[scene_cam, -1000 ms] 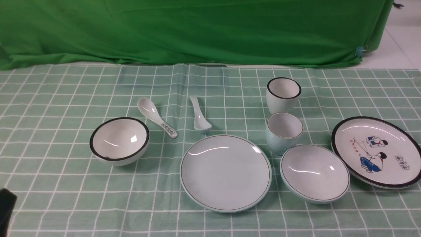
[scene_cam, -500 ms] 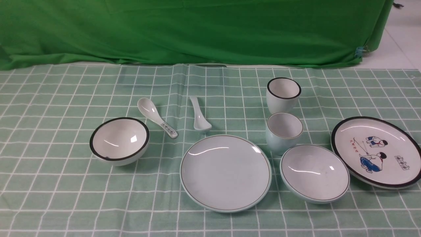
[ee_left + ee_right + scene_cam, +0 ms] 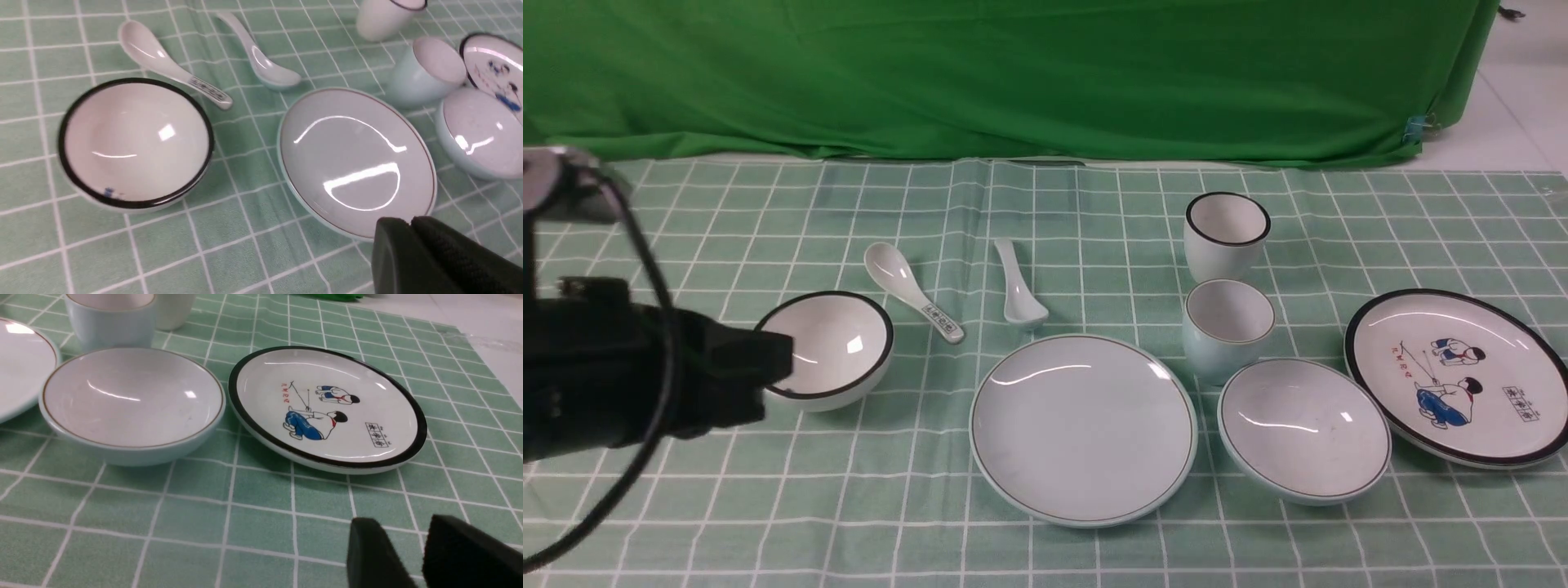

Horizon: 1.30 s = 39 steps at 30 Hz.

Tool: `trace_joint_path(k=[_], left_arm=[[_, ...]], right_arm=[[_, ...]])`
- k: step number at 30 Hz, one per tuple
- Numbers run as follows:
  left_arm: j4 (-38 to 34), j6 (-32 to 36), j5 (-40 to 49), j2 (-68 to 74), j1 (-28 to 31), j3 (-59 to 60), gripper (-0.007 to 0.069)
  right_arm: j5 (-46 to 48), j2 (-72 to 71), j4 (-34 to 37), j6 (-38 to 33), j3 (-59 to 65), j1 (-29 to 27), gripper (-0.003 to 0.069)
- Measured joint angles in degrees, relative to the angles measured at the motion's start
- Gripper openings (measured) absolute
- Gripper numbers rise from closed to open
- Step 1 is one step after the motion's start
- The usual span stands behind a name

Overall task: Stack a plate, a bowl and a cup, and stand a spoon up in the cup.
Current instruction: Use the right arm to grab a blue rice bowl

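The pale blue-green plate lies at the front middle of the checked cloth. The bowl sits just right of it, and the cup stands behind the gap between them. The plain spoon lies behind the plate. My left gripper is shut and empty, raised at the left in front of the black-rimmed bowl. In the left wrist view its tips hang over the plate's near rim. My right gripper is slightly open and empty, raised well above the cloth.
A black-rimmed white bowl sits at the left, with a patterned spoon behind it. A black-rimmed cup stands behind the task cup. A cartoon plate lies at the far right. A green backdrop hangs behind the table.
My left arm has swung into the front view from the left and now hides part of the black-rimmed bowl. No dish has moved.
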Motion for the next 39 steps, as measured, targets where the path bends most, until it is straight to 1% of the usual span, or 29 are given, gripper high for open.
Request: trace_joint_path(k=[3, 5, 7, 9, 15, 17, 19, 20, 21, 23, 24, 27, 30, 32, 33, 34, 35, 36, 38, 39], left_arm=[[0.4, 1.7, 2.2, 3.4, -3.8, -1.7, 0.0017], [0.9, 1.9, 3.1, 4.3, -5.0, -2.0, 0.0017], [1.7, 2.0, 3.9, 4.8, -5.7, -2.2, 0.0017], [2.5, 2.4, 4.1, 4.9, -5.7, -2.2, 0.0017], [2.8, 3.0, 4.1, 4.9, -5.7, -2.2, 0.0017], [2.3, 3.1, 3.9, 4.9, -5.7, -2.2, 0.0017], [1.8, 3.2, 3.4, 4.9, -5.7, -2.2, 0.0017], [-0.4, 5.0, 1.6, 4.9, -5.7, -2.2, 0.0017], [-2.7, 6.8, 0.2, 4.9, -5.7, -2.2, 0.0017], [-8.3, 13.0, -1.9, 4.9, -5.7, -2.2, 0.0017], [-10.7, 15.2, -2.4, 4.9, -5.7, -2.3, 0.0017], [-13.2, 18.4, -2.3, 4.9, -5.7, -3.0, 0.0017], [-13.6, 19.8, -1.7, 4.2, -5.7, -3.3, 0.0017], [-13.8, 20.3, -1.4, 3.2, -5.7, -3.3, 0.0017], [-13.7, 20.8, -1.1, 1.3, -5.7, -3.3, 0.0017], [-13.7, 21.1, -1.0, -1.3, -5.7, -3.3, 0.0017], [-13.7, 21.1, -0.8, -3.2, -5.7, -3.3, 0.0017], [-13.7, 21.1, -0.8, -4.0, -5.7, -3.3, 0.0017], [-13.7, 21.2, -0.8, -6.5, -5.7, -3.3, 0.0017], [-13.7, 21.2, -0.7, -9.2, -5.7, -3.3, 0.0017]], right_arm=[[-0.2, 0.0, 0.0, 0.0, 0.0, 0.0, 0.0242], [-1.4, 0.0, 1.2, 1.7, 0.0, 0.0, 0.0242], [-4.3, 0.0, 5.4, 7.0, 0.0, 0.0, 0.0242], [-9.1, 0.0, 8.3, 14.5, 0.0, 0.0, 0.0242], [-17.6, 0.0, 10.1, 25.5, 0.0, 0.2, 0.0242], [-15.0, 0.6, 10.3, 28.4, -1.4, 1.7, 0.0226], [-11.8, 2.0, 10.3, 28.8, -3.4, 2.9, 0.0204], [-4.4, 6.4, 10.5, 26.5, -9.1, 5.6, 0.0155], [1.5, 10.9, 10.5, 22.0, -13.9, 8.5, 0.0129], [12.3, 21.4, 10.1, 15.5, -23.1, 13.1, 0.0106], [18.3, 27.8, 9.5, 12.0, -27.8, 16.2, 0.0100], [25.1, 41.7, 7.1, 7.0, -36.0, 21.0, 0.0097], [27.8, 53.2, 5.1, 3.5, -42.6, 24.8, 0.0097], [28.4, 57.8, 4.6, 2.2, -45.5, 26.1, 0.0100], [29.0, 64.0, 4.5, 1.0, -48.8, 27.0, 0.0113], [30.3, 70.5, 4.4, -0.7, -52.5, 27.5, 0.0148], [31.0, 74.2, 4.3, -1.8, -54.7, 27.7, 0.0181], [31.1, 74.9, 4.2, -2.0, -55.2, 27.7, 0.0189], [31.4, 79.3, 4.0, -3.5, -58.0, 27.8, 0.0249], [31.5, 83.5, 3.9, -4.4, -60.8, 27.8, 0.0323]])
